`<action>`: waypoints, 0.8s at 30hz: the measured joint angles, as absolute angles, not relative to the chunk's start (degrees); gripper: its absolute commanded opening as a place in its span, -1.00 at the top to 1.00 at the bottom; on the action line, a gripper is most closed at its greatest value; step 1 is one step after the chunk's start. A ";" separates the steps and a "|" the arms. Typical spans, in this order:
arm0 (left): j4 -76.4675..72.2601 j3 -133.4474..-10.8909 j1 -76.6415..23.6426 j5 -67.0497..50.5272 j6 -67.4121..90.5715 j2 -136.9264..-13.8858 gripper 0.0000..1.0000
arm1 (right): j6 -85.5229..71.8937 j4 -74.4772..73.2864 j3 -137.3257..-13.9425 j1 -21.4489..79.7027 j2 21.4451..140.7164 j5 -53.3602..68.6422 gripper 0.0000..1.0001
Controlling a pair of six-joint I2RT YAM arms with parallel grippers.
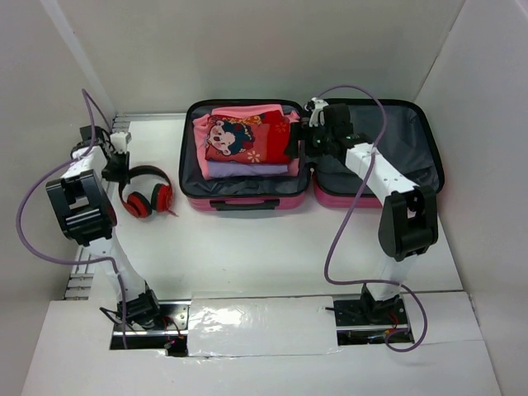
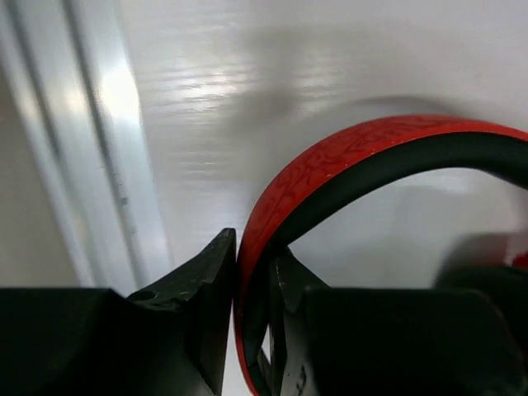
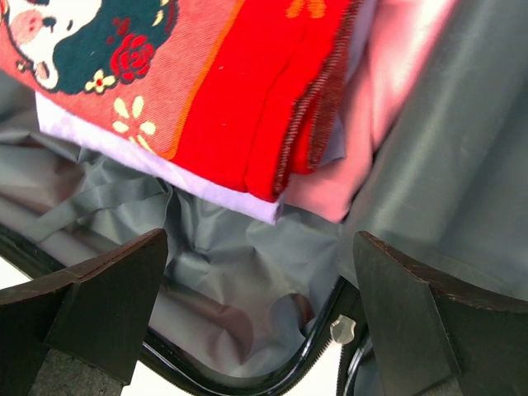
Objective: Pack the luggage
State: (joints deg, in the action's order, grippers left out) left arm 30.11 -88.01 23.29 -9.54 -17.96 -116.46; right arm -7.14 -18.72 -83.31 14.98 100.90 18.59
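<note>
The white table (image 1: 247,247) carries everything. The luggage (image 1: 247,203) lies open at its far middle. Its left half holds folded clothes (image 1: 243,140), red and pink on lilac, and its right half shows grey lining (image 1: 404,140). Red-black headphones (image 1: 147,198) lie on the table to the left of it, apart. My left fingers (image 2: 253,257) pinch their headband (image 2: 346,157). My right fingers (image 3: 260,276) stand wide over the lining, beside the clothes.

The left arm (image 1: 82,206) stands folded near the tabletop's left edge, and the left gripper (image 2: 252,256) pinches the band of the headphones (image 2: 346,157) between its fingers (image 2: 206,305). The right arm (image 1: 396,206) reaches toward the far edge, and the right gripper (image 3: 260,247) has its jaws spread wide.
</note>
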 measured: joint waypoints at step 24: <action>38.30 -112.42 9.61 -12.62 -0.01 -86.78 1.00 | -21.04 -24.05 -79.83 4.21 73.10 4.84 -1.00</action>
State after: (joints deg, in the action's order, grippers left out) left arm 38.30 -112.42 9.61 -12.62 -0.01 -86.78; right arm -21.04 -24.05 -79.83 4.21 73.10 4.84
